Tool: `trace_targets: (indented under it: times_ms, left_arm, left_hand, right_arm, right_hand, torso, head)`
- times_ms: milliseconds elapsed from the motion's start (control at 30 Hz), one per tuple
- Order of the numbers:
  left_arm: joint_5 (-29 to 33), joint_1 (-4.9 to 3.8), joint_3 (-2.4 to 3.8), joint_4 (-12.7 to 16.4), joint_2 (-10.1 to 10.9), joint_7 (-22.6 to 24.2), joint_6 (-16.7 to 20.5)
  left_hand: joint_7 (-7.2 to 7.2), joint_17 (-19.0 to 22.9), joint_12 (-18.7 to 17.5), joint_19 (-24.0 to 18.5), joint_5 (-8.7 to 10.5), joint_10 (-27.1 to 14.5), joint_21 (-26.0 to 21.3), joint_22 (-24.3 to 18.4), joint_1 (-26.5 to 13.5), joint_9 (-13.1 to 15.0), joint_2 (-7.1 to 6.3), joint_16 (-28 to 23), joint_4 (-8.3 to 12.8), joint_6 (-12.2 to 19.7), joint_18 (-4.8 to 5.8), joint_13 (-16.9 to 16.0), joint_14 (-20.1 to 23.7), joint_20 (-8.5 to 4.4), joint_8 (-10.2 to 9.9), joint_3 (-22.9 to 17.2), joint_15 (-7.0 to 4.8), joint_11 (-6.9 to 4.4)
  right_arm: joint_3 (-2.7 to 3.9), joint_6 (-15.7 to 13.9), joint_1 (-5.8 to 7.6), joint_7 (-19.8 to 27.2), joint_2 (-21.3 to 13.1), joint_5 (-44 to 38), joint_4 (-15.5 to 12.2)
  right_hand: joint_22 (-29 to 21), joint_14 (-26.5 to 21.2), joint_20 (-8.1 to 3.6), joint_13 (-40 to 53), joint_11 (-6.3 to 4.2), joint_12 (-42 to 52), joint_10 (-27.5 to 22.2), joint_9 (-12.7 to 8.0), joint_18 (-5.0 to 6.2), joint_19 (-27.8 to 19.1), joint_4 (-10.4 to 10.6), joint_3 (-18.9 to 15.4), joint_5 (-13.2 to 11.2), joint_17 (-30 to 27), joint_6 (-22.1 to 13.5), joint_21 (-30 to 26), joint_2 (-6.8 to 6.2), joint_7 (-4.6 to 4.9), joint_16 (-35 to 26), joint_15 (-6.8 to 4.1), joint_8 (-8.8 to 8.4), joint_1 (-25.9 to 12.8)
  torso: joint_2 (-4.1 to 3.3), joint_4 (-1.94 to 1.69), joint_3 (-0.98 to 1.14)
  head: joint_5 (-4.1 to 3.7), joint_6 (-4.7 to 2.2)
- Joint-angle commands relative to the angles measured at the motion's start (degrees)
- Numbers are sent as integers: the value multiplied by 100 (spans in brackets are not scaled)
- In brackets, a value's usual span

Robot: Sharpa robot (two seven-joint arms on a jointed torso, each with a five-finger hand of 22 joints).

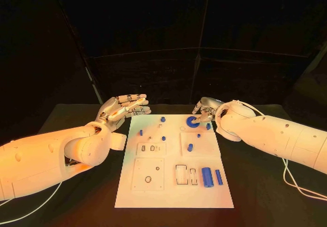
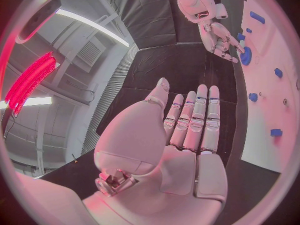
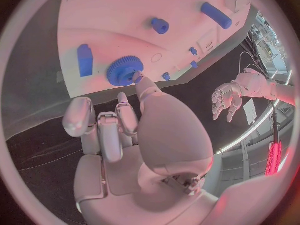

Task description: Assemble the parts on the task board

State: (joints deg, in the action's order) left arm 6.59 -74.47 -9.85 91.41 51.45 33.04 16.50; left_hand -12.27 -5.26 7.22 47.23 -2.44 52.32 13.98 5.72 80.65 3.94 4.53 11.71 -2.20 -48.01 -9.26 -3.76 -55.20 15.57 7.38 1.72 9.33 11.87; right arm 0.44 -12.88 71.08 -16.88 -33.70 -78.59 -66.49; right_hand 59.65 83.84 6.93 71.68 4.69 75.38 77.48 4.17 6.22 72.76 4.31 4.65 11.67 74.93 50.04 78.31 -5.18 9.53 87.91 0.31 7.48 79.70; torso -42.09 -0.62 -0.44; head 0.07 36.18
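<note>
Black and bare around its edges, the counter (image 1: 81, 198) carries the white task board (image 1: 170, 189) lying flat at its middle. Small blue parts sit scattered over the board: two blue cylinders (image 1: 212, 178) lie side by side near its right edge at the near end, several little pegs (image 1: 163, 138) stand toward the far half, and a blue gear (image 1: 192, 121) rests near the far right corner.

At that corner the right hand (image 1: 208, 109) reaches over the board, one fingertip touching the gear; the right wrist view shows that finger (image 3: 145, 87) stretched out onto the gear's hub while the other fingers curl back toward the palm, holding nothing. The gear is merely touched, not pinched.

Off the board's far left corner, the left hand (image 1: 124, 109) hovers above the counter, palm sideways and clear of the parts. Its fingers (image 2: 199, 116) lie nearly straight and close together, gripping nothing.
</note>
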Motion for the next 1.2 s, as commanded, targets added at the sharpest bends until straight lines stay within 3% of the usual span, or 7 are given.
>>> trace_targets:
  times_ms: [33,400,667,933,1067,1200]
  left_arm:
    - [-32,-3,4,0,-8,6,-79]
    - [-32,-2,4,-18,-12,-22,-68]
    - [-32,-2,4,-34,-11,-27,-93]
    - [-32,-2,4,-67,-16,-34,-102]
    - [-32,-2,4,-77,-17,-37,-102]
    - [-32,-1,4,-80,-21,-41,-101]
  left_hand:
    - [-286,8,-26,35,-22,41,-34,-6,-11,-5,35,-29,17,-50,-114,2,-30,2,-29,-33,7,15]
    - [-296,11,-35,42,-23,40,-40,-12,-32,-7,50,-34,12,-48,-114,4,-34,1,-39,-37,8,20]
    - [-299,12,-40,45,-22,40,-42,-14,-41,-8,56,-37,9,-47,-113,5,-36,1,-42,-38,8,22]
    - [-301,14,-44,48,-22,40,-45,-17,-53,-9,59,-40,6,-46,-113,5,-37,1,-46,-38,9,24]
    - [-303,15,-48,50,-22,39,-48,-19,-62,-10,63,-42,3,-45,-112,6,-38,1,-50,-38,10,25]
    - [-304,17,-53,54,-23,39,-52,-23,-77,-10,75,-45,-3,-44,-111,6,-40,1,-55,-40,11,26]
  right_arm:
    - [3,274,8,62,15,-131,9]
    - [1,483,0,91,48,-137,42]
    - [1,510,-3,101,43,-96,78]
    - [1,508,-5,136,49,-21,84]
    - [1,457,-5,171,46,50,83]
    - [1,276,-6,188,35,135,75]
  right_hand:
    - [12,519,-32,13,-14,42,19,4,-31,-14,-17,21,19,1071,38,-14,1,2,40,2,28,53]
    - [15,521,-36,34,-15,57,31,0,-33,-5,-39,38,-31,1079,46,-16,33,2,43,0,37,79]
    - [14,521,-36,49,-12,69,42,-2,-33,-3,-32,34,-50,1080,49,-17,42,6,44,1,40,62]
    - [3,518,-31,51,-1,67,37,-11,-33,-3,11,-9,-29,1071,39,-26,41,16,40,10,41,-26]
    - [-2,517,-25,67,6,76,43,-15,-33,2,84,-54,99,1072,43,-32,58,23,40,17,52,-137]
    - [3,523,-15,99,17,96,54,-23,-35,17,343,-110,522,1099,18,-30,191,34,50,29,50,-452]
  torso:
    - [-2,4,-1]
    - [-3,-4,3]
    - [-4,12,5]
    - [-6,-3,10]
    - [-5,0,8]
    - [-3,7,4]
  head:
    - [5,13]
    - [10,25]
    - [-22,19]
    - [-22,24]
    - [-19,26]
    - [-25,32]
